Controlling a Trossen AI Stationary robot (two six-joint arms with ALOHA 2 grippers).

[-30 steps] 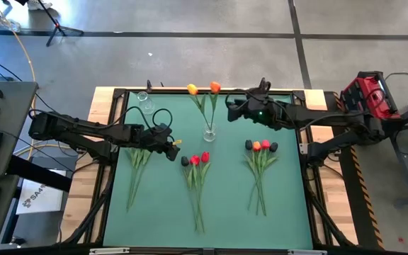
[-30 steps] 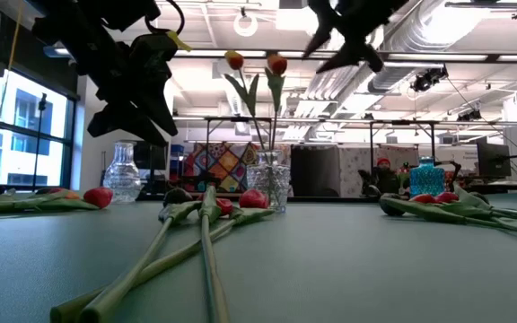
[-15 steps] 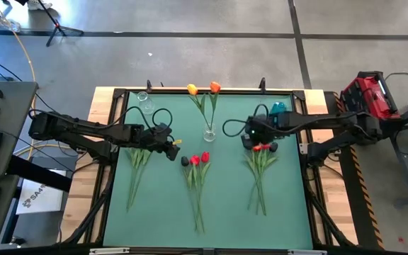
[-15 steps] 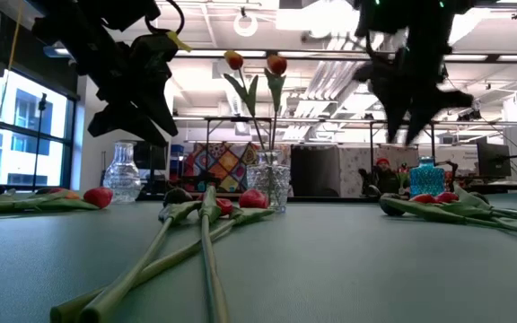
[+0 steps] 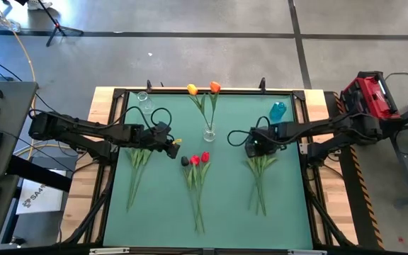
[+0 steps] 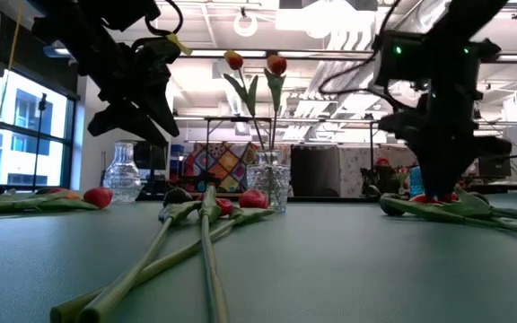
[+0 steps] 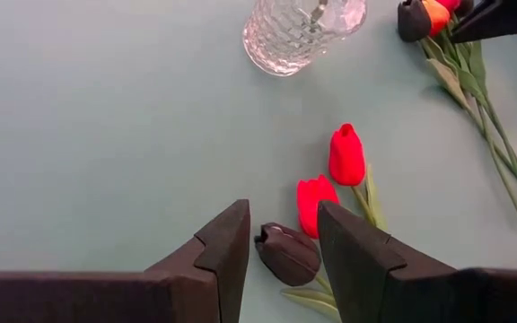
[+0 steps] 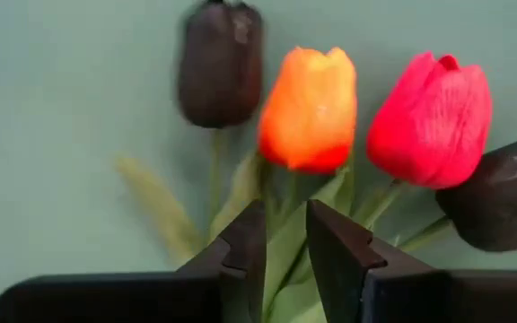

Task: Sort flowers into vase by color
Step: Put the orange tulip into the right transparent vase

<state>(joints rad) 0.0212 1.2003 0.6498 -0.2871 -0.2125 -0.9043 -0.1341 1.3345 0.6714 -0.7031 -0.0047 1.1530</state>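
While the right hand (image 8: 285, 238) sits low over the nearest bunch on the green bench (image 5: 225, 191), its fingers stand narrowly apart astride the green stem under the orange tulip (image 8: 308, 108), not visibly pinching it. A red tulip (image 8: 429, 112) and two dark ones crowd close, so a neighbouring stem or leaf could get caught and dragged along. Farther off, the left hand (image 7: 281, 247) hovers unclenched, holding nothing, over a dark tulip (image 7: 287, 254). Beyond, the glass vase (image 5: 209, 132) holds two orange-yellow tulips; a snagged stem might tip it. Legible writing shows on the white box at the left.
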